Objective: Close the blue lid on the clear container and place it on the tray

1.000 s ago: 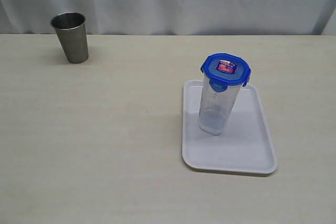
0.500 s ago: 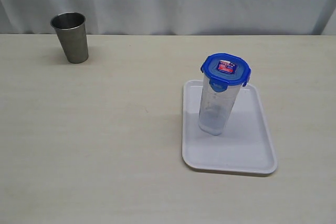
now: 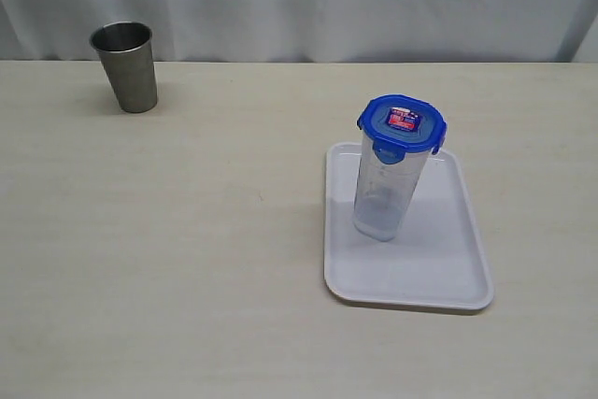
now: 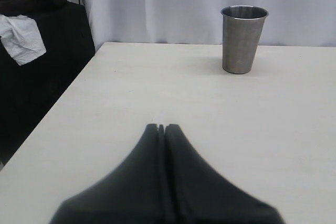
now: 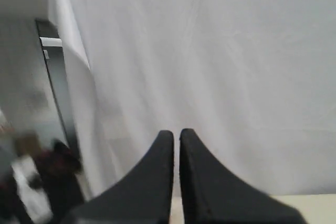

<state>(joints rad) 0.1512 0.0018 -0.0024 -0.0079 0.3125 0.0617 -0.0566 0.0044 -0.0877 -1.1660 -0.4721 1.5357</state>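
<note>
Blue lid (image 3: pixel 402 124) sits flat on top of the clear container (image 3: pixel 385 195), which stands upright on the tray (image 3: pixel 448 268), toward its far left corner. Can't tell if anything's inside. The tray lies on the right half of the counter (image 3: pixel 187 249). A steel cup (image 3: pixel 125 66) stands way off at the counter's far left corner, nothing between them. Left hand (image 4: pixel 161 128) is pressed together over the counter, gripping nothing. Right hand (image 5: pixel 176 134) is together too, facing the white curtain (image 5: pixel 220 51).

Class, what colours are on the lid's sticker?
Red and white, on the rounded-square blue plastic lid; clearest in the exterior view.
</note>
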